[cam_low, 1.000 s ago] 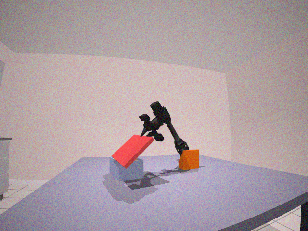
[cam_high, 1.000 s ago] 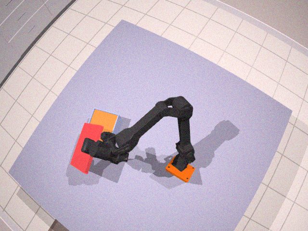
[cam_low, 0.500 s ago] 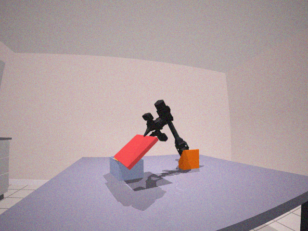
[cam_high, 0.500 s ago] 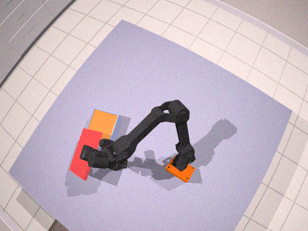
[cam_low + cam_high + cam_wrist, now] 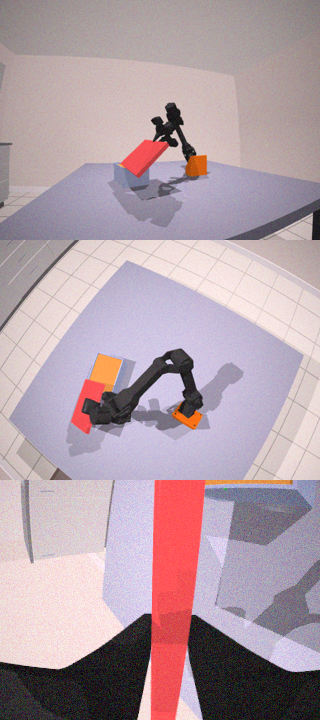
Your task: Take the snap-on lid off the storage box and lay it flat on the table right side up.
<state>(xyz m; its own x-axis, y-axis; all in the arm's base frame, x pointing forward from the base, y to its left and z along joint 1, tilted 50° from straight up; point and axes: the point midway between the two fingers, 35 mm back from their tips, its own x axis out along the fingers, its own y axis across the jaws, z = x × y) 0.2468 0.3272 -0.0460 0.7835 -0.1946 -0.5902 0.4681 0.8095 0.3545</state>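
The red lid [image 5: 86, 392] [image 5: 144, 157] [image 5: 177, 540] is off the box and held in the air, steeply tilted, with its upper edge at the fingers. My gripper [image 5: 155, 141] [image 5: 169, 622] is shut on that edge; in the top view the arm hides its fingertips. The blue-grey box [image 5: 119, 375] [image 5: 120, 175] [image 5: 255, 499] stands upright on the table [image 5: 180, 304] [image 5: 77, 201], open, with an orange inside. In the top view the lid overlaps one end of the box. In the exterior view its low edge shows in front of the box; whether they touch I cannot tell.
The orange base block [image 5: 189, 420] [image 5: 200, 165] of the arm stands to the right of the box. The table's near edge [image 5: 273, 222] shows in the exterior view. A grey cabinet [image 5: 3, 170] [image 5: 70, 520] stands on the floor beyond the table.
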